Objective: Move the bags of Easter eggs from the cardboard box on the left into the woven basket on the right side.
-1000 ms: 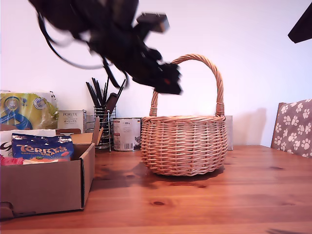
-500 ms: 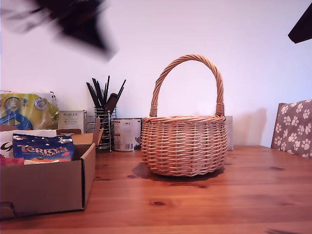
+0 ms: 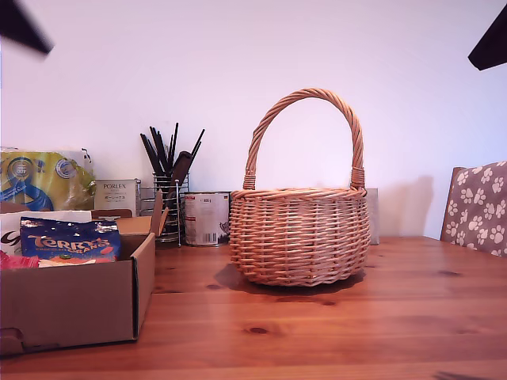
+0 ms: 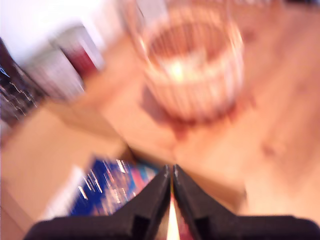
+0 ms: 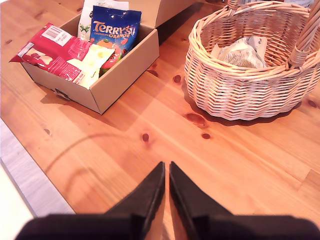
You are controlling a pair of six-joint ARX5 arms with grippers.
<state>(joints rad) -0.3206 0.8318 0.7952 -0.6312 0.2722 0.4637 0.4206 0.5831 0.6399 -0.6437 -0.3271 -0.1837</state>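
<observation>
While aloft, my first gripper (image 4: pixel 172 172) above Terry's bag (image 4: pixel 107 187).

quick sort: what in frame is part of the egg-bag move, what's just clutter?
Job:
- cardboard box
- Terry's bag
- red bag
- cream bag
- white bag in the box
- pale bag already in the basket
- woven basket

Clutter:
- kitchen towel pack
- Porlex carton
- utensil holder
- tin can
- paw-print cushion
</observation>
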